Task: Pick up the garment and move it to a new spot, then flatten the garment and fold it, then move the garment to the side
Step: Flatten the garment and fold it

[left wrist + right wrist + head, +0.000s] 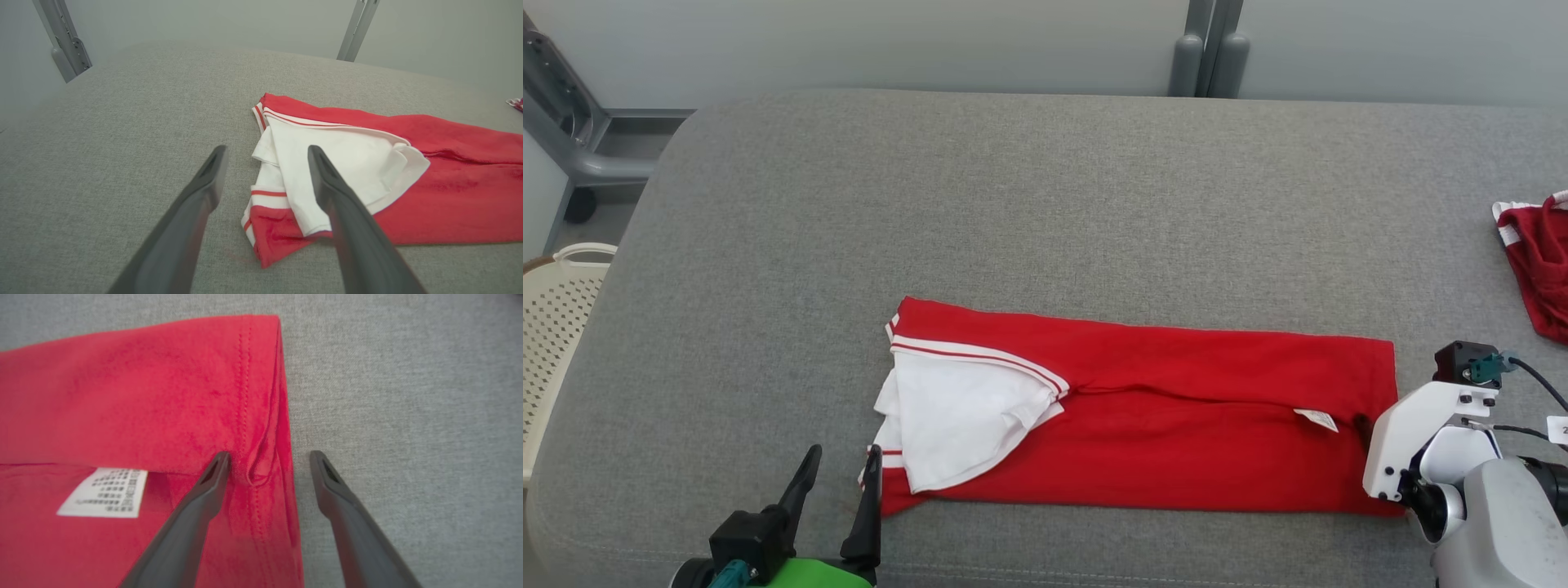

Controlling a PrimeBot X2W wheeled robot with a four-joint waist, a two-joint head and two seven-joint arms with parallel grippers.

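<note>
Garment lies flattened, folded lengthwise (cross folds, moving aside likely remain); left gripper and right gripper fingers wide, holding nothing.

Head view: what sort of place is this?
Likely a laundry-folding station: a grey padded surface holds the half-folded red garment, a perforated cream basket stands beside it, and another red garment lies at the right.

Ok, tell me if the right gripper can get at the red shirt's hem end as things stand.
Probably yes: the right gripper is open and straddles the hem edge of the red shirt, with nothing in between.
</note>
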